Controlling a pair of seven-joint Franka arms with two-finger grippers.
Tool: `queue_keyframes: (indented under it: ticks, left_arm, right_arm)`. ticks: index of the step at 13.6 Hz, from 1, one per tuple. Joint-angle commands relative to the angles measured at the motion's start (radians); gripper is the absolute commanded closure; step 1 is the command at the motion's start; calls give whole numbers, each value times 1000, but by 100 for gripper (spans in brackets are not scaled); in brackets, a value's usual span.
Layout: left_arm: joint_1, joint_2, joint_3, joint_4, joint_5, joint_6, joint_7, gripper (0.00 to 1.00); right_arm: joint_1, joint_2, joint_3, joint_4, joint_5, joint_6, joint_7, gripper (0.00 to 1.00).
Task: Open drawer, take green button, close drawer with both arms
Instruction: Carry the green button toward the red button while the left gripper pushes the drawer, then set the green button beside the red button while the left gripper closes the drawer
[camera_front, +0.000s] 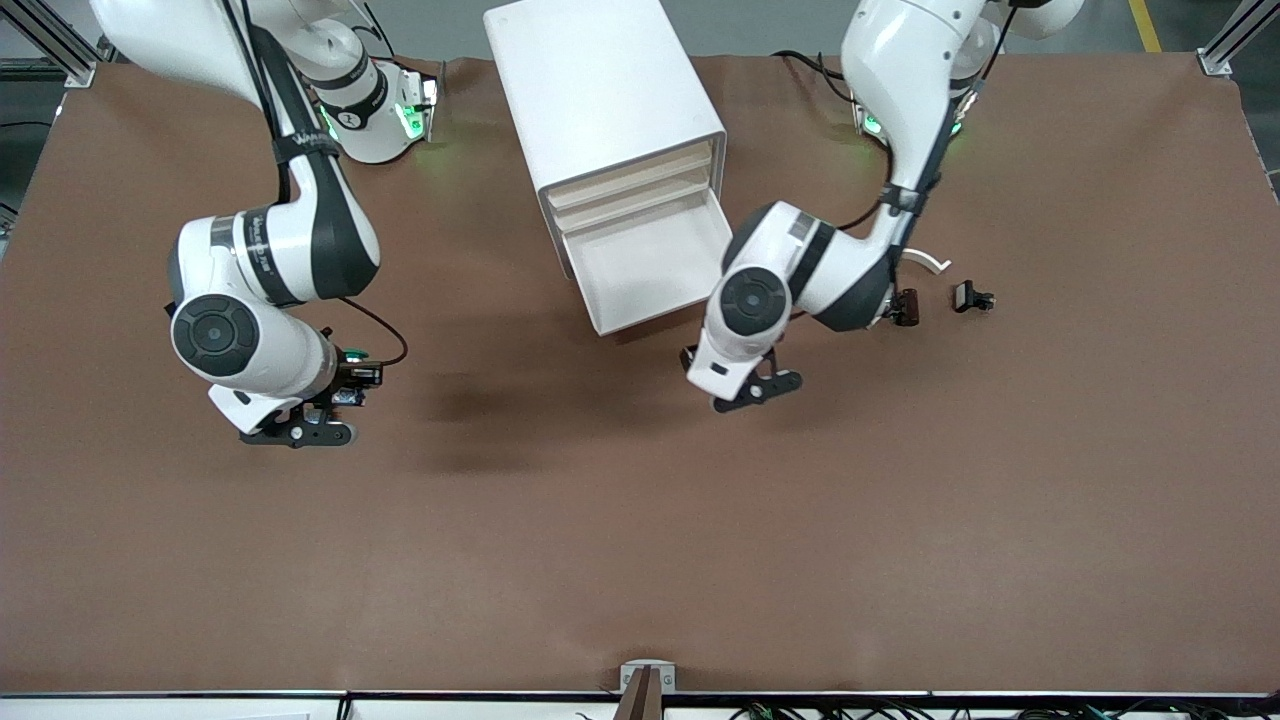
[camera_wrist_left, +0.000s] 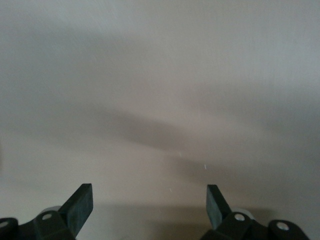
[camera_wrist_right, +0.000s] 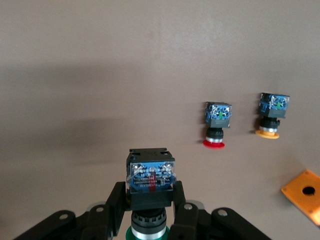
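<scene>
The drawer (camera_front: 655, 312), the bottom one of the white cabinet (camera_front: 600, 90), stands pulled out, and its white tray looks empty. My right gripper (camera_front: 350, 385) is over the table toward the right arm's end. In the right wrist view it (camera_wrist_right: 150, 200) is shut on the green-capped button (camera_wrist_right: 150, 175) by its black body, blue base pointing away. My left gripper (camera_front: 745, 385) hovers just in front of the open drawer. Its fingers (camera_wrist_left: 80, 205) are open and empty, facing a plain pale surface (camera_wrist_left: 160, 100).
A red-capped button (camera_wrist_right: 216, 125) and a yellow-capped button (camera_wrist_right: 271, 115) stand on the brown table (camera_front: 640, 540), with an orange plate (camera_wrist_right: 305, 195) beside them. Small dark parts (camera_front: 970, 297) and a white curved piece (camera_front: 930, 262) lie toward the left arm's end.
</scene>
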Motion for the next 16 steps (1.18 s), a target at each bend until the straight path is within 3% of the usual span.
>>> queue_keyframes:
  ticks: [1, 10, 16]
  left_arm:
    - [-56, -22, -19, -62, -14, 29, -32, 0]
    - [-55, -45, -172, -140, -71, 46, -29, 0]
    - [-61, -51, -237, -152, -143, 57, -29, 0]
  right_arm:
    - [-35, -43, 20, -95, -27, 94, -17, 88]
    - [-54, 170, 20, -75, -37, 349, 15, 89]
    - [-66, 211, 20, -83, -80, 384, 17, 86]
